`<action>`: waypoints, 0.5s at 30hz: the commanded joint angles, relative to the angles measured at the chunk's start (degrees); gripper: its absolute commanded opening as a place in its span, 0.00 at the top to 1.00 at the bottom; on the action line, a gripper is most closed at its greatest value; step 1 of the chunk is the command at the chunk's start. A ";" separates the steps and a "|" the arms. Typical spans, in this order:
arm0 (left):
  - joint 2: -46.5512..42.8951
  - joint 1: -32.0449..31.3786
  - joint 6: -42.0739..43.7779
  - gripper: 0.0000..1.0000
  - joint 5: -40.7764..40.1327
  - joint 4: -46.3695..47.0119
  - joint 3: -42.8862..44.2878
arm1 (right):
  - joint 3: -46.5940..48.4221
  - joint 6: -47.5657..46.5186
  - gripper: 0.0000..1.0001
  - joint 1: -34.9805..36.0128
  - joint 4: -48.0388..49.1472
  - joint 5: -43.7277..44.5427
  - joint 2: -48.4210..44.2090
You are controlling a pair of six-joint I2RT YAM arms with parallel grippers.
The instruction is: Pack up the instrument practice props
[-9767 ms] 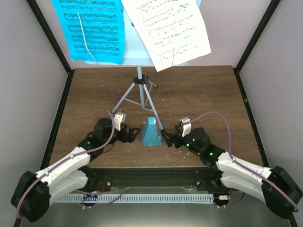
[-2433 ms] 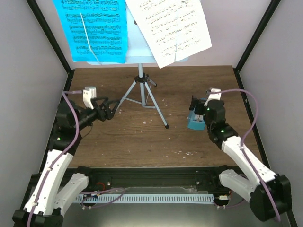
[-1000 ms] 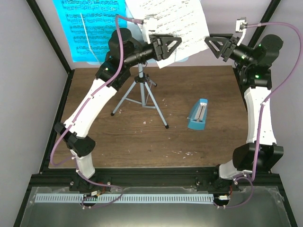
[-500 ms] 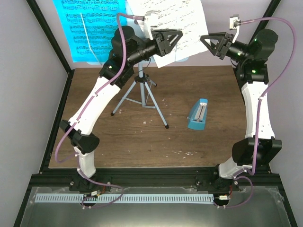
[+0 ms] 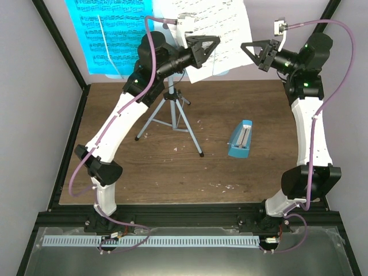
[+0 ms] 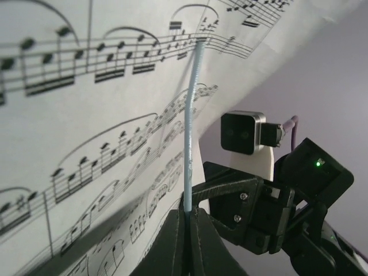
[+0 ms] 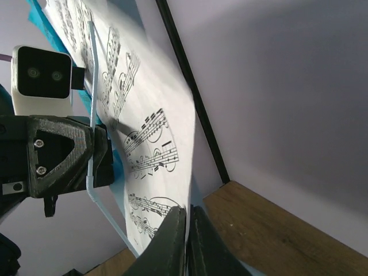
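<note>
Left end effector (image 6: 187, 217): fingers pressed together on the thin pale blue wire page holder (image 6: 192, 115), which rises out of the gap between them and lies over the white printed music sheet (image 6: 86, 144). Whether paper is pinched as well cannot be told.
Right end effector (image 7: 185, 211): clamped on the white sheet's edge, the paper curving down into its closed fingers.
White sheet: between the two end effectors, which face each other, near but apart.
Cyan printed music sheet (image 5: 109, 34): beyond the left end effector's arm, well apart from its tips.
Pale blue metal music stand on thin tripod legs (image 5: 171, 112): legs below the left end effector, standing on the brown wooden table (image 5: 144, 172).
Small teal pyramid metronome (image 5: 241, 140): on the table, below the right end effector and well apart from it.
</note>
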 commanded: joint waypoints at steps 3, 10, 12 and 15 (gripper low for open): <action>0.43 0.01 0.08 1.00 2.73 5.36 -1.99 | 3.22 -1.76 0.99 0.39 -3.50 2.30 -0.28; -1.68 -0.07 4.13 1.00 3.86 8.33 -4.83 | 3.44 -2.50 0.99 0.39 -5.26 4.74 -0.24; -2.37 -0.03 5.31 1.00 3.83 9.16 -5.95 | 3.58 -2.57 0.99 0.39 -6.04 5.58 -0.04; -2.94 -0.03 6.68 1.00 3.84 9.14 -6.45 | 3.66 -2.57 0.99 0.39 -6.72 6.53 0.16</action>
